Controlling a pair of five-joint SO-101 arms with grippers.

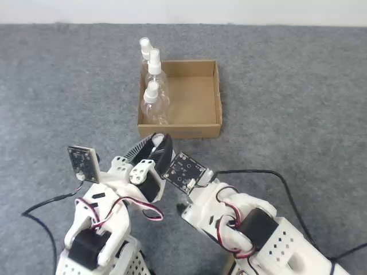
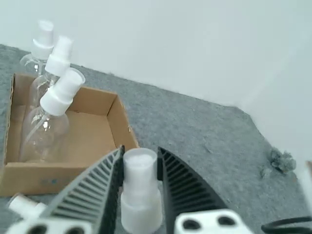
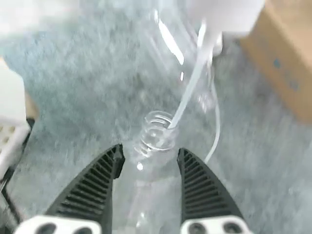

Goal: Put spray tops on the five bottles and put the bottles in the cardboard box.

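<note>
The right gripper [image 3: 149, 150] clamps an uncapped clear bottle [image 3: 155, 135] steady so the left gripper [image 2: 140, 151], pinching a white spray top [image 2: 140, 192], can thread its dip tube [image 3: 189, 92] into the neck, while the cardboard box [image 1: 198, 130], holding capped bottles [image 1: 153, 103], waits at twelve o'clock.

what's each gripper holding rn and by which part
The left gripper pinches a white spray top by the sides of its upper part. The right gripper clamps a clear bottle just below its threaded neck.

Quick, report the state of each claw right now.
Left claw: closed on a spray top.
Right claw: closed on a clear bottle, still uncapped.
</note>
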